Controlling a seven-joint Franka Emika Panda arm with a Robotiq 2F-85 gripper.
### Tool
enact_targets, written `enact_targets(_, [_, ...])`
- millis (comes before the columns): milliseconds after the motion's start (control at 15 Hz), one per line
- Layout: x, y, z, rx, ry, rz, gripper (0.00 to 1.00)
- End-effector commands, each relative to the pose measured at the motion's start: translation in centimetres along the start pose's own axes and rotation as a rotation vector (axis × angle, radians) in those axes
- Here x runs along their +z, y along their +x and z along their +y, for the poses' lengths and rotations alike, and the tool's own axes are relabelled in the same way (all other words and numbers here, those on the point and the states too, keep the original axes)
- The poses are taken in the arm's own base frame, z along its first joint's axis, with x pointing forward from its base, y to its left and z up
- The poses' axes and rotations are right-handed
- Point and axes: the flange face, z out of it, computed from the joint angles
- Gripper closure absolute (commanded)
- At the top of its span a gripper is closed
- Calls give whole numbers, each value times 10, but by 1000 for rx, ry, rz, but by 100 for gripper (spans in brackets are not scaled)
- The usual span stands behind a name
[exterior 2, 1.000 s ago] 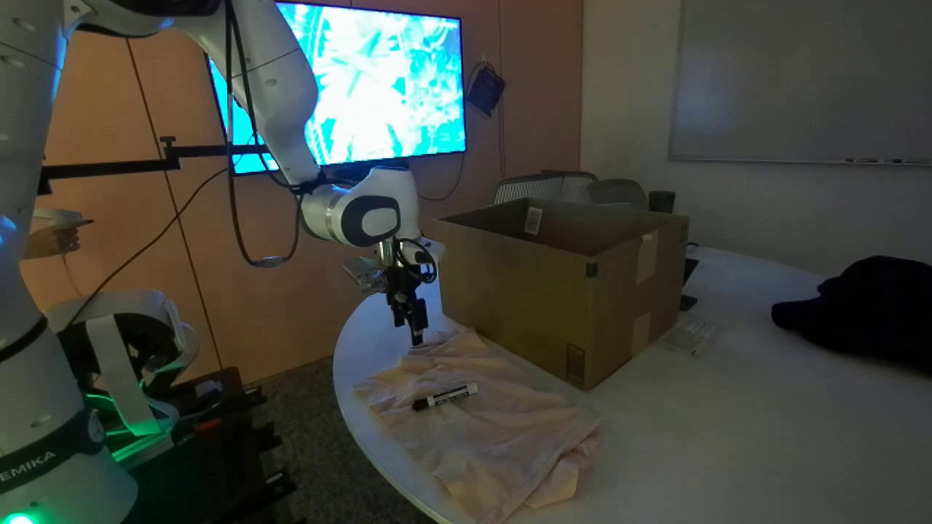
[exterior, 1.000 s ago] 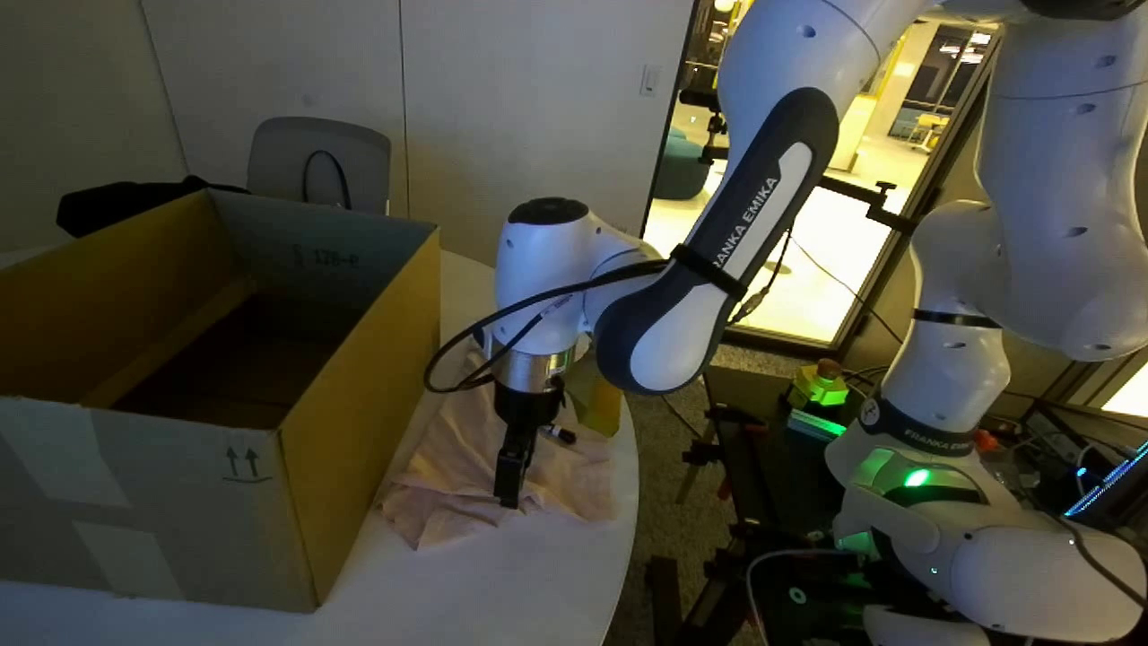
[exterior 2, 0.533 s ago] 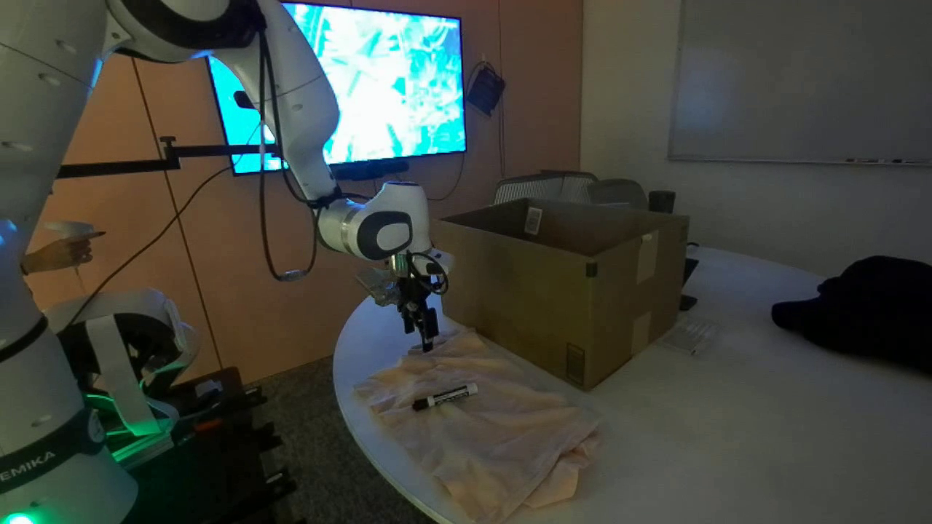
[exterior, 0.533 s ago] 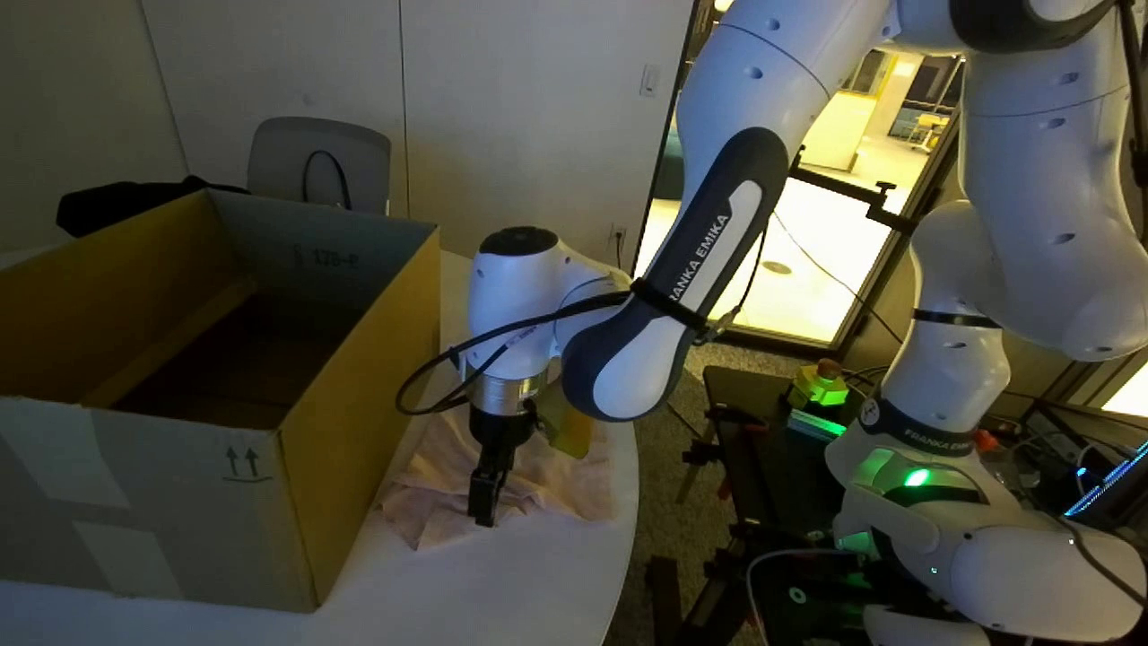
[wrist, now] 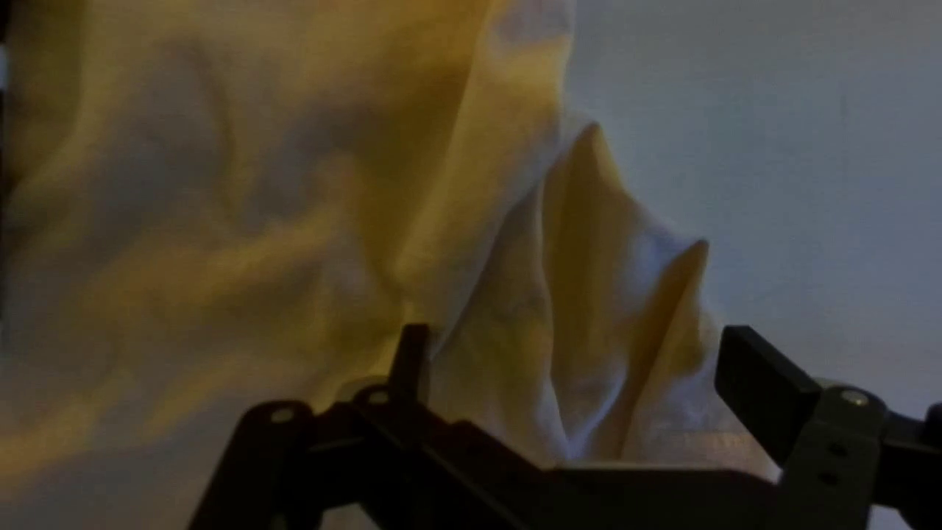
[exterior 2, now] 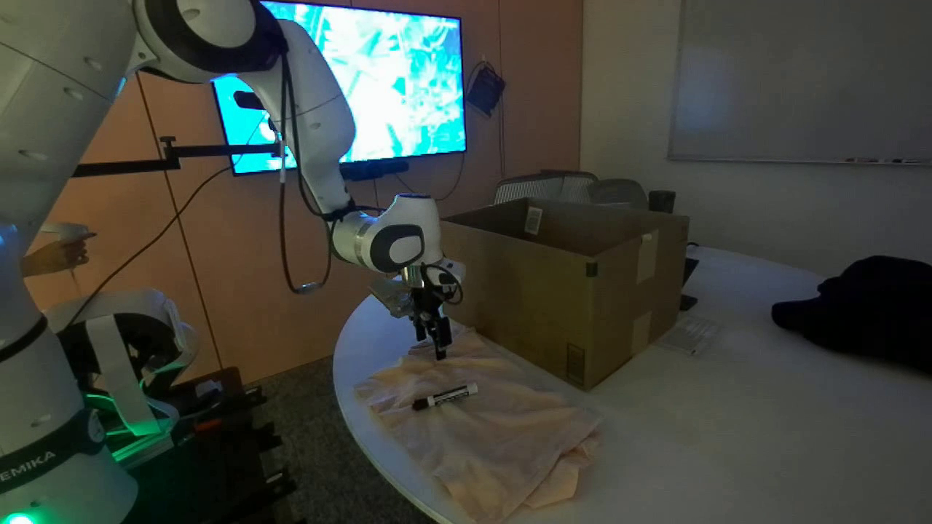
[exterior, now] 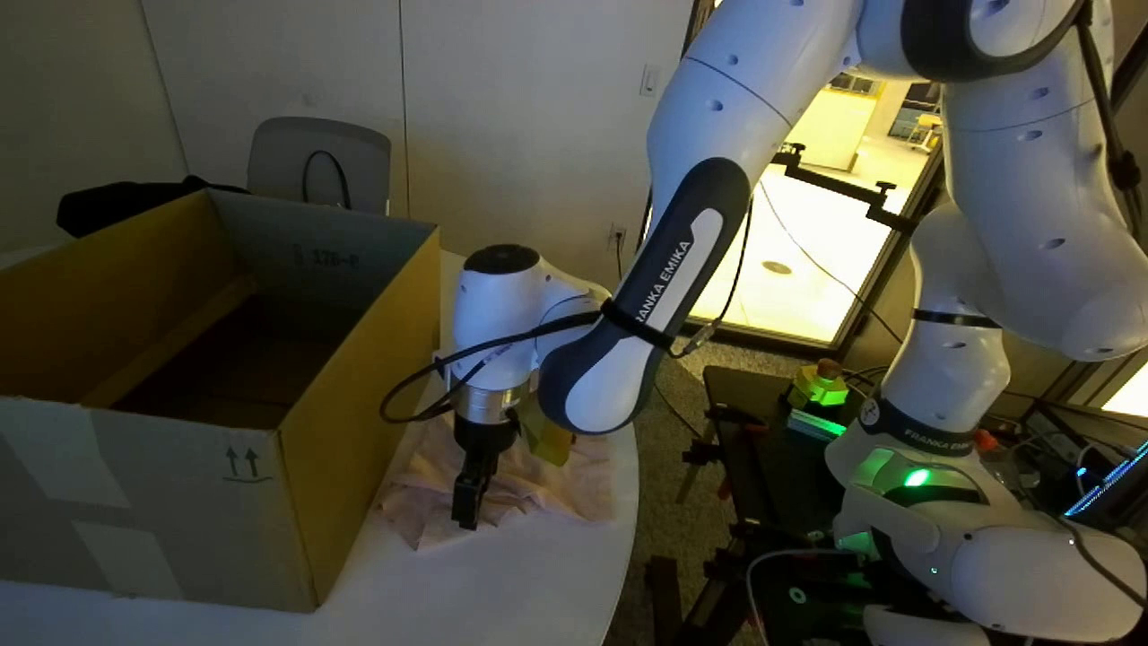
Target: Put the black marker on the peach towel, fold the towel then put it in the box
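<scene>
The counter (exterior 2: 764,437) is white and smooth, its rounded edge curving down through the lower middle of the frame in an exterior view, with grey carpet (exterior 2: 320,411) to the left of it. The light is dim: a bright screen (exterior 2: 408,94) hangs on an orange-tan panelled wall (exterior 2: 531,109) at upper centre, a whiteboard (exterior 2: 801,80) takes the upper right, and a soft black heap (exterior 2: 859,313) lies at the right edge. In an exterior view, a yellow-lit opening (exterior: 771,296) glows at upper right.

The box (exterior 2: 524,298) is brown cardboard, straight-sided and open at the top, with paler tape strips (exterior 2: 646,258) and a dark printed mark (exterior 2: 575,364) low near one corner. Just beside it on the counter, at lower centre, spreads the peach towel (exterior 2: 502,444), thin and rumpled; the wrist view shows sharp, peaked folds. The black marker (exterior 2: 445,397), slim and round with a whitish printed barrel, rests on the cloth, cap toward the left.

The end effector (wrist: 574,353) stands wide, fingers (wrist: 769,390) well apart with folds showing between them in the wrist view; whether they touch the towel, I cannot tell.
</scene>
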Motion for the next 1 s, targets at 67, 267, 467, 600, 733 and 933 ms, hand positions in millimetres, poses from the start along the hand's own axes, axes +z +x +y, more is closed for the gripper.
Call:
enact_targets(67, [1, 13, 12, -4, 15, 26, 0])
enact_targets(267, [7, 9, 15, -16, 19, 11, 0])
enact_targets(467, [21, 4, 14, -26, 29, -23, 0])
enact_targets(600, [32, -2, 12, -33, 32, -54, 0])
enact_targets(733, [35, -6, 11, -45, 33, -73, 19])
enact_targets(933, [31, -10, 11, -48, 32, -87, 37])
